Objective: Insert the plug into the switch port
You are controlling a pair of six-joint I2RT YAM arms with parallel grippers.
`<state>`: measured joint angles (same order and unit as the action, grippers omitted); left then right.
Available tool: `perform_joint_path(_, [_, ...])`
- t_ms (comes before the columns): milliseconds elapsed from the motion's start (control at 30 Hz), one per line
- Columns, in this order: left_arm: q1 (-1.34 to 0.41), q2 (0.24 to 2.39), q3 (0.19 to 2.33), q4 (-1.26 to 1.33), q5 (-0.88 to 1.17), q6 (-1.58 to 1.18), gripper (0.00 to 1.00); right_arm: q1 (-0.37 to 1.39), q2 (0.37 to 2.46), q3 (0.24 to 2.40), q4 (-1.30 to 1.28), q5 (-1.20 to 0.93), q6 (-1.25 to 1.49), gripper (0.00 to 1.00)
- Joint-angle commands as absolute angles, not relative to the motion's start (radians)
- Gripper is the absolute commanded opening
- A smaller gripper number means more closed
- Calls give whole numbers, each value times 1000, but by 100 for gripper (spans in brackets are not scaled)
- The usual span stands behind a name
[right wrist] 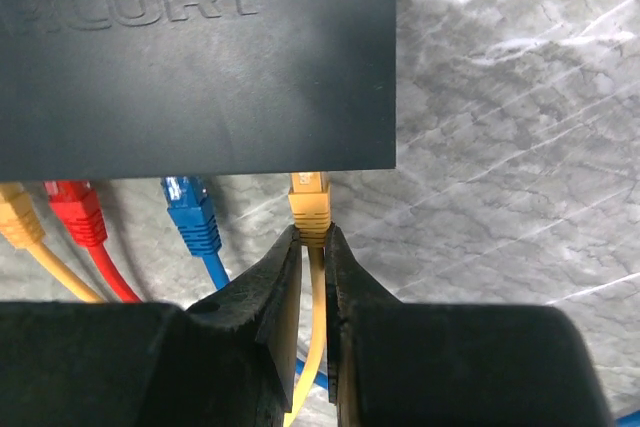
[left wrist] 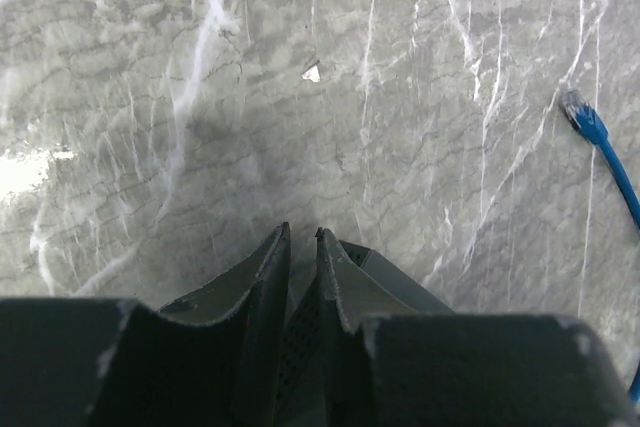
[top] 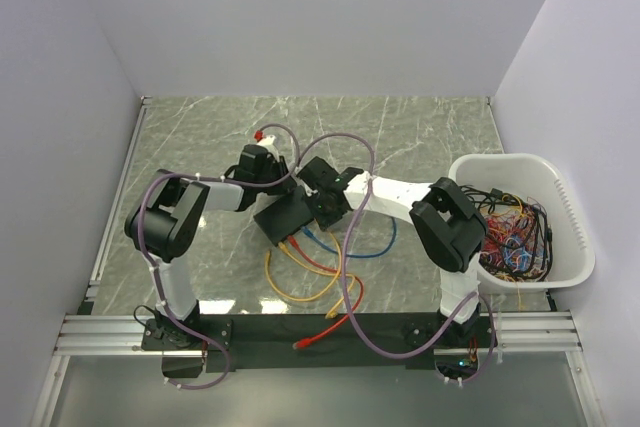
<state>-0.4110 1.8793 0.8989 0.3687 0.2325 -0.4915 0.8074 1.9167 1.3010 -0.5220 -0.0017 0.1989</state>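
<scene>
Yellow plug (right wrist: 309, 199) at switch (right wrist: 200, 57) edge, blue plug (right wrist: 190, 209) alongside

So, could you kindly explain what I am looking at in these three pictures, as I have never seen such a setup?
These are two robot arms bolted at the near edge of a marble-patterned table. The wide picture looks down from above. The other two come from a camera on each wrist, with that arm's own fingers at the bottom. On the table lie a flat black switch, some loose cables in yellow, red and blue, and a white tub holding more cables. The right gripper pinches the rear of a yellow plug at the switch's edge, next to a blue plug and a red plug. The left gripper is closed on a dark edge, apparently the switch.
</scene>
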Motion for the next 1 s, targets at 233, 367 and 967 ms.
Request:
perform_joint_path(233, [-485, 1970, 1029, 49, 223, -505, 24, 811, 1947, 1381, -229, -20, 241, 4])
perform_joint_path(367, [-474, 2039, 1144, 5, 233, -502, 23, 813, 1963, 1353, -209, -26, 340, 3])
perform_joint_path(967, [-275, 2151, 1468, -132, 288, -475, 23, 776, 2247, 1871, -345, 3, 600, 2])
